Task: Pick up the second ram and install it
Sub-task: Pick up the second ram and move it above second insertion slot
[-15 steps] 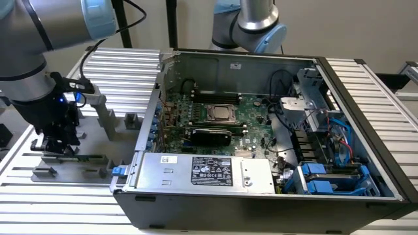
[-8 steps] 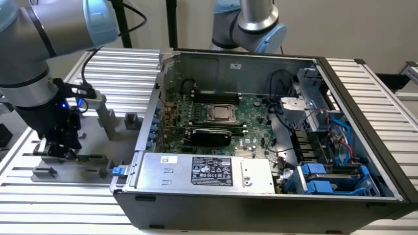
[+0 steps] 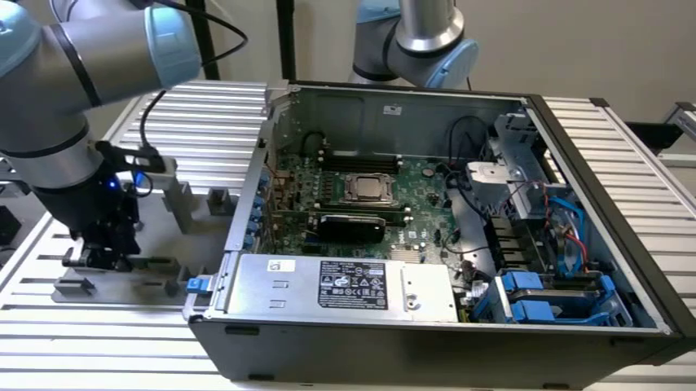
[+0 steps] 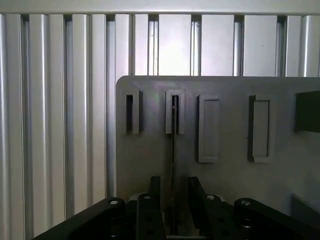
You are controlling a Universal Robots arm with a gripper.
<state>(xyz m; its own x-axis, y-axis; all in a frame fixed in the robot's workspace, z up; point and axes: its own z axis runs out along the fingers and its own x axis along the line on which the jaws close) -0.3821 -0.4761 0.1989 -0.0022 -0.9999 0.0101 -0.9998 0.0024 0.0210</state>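
We see the jaws released and set astride the second ram (image 4: 173, 150). One dark finger (image 4: 155, 192) stands on each side of the thin board edge, and a sliver of gap shows on both sides, so we judge nothing is clamped yet. The stick stands on edge, with its far end seated in a narrow slotted bracket (image 4: 175, 112) on the grey holder plate (image 4: 140, 165). More brackets stand in a row beside that one, and they hold nothing.

The plate lies on the ribbed aluminium counter (image 4: 60, 125), outside the open computer case (image 3: 435, 350) and just beside it on the exterior view's left. There the arm (image 3: 65, 98) reaches down onto the plate.

Inside the case the motherboard (image 3: 419, 191) lies exposed, with the long dark memory slots (image 3: 364, 160) just behind the CPU socket (image 3: 367, 189). We cannot tell whether any slot is already filled.

As we read it, the task is at its start. The jaws are lined up on the stick, but the grip, the lift, the carry to the case and the seating in a slot are all left to do.
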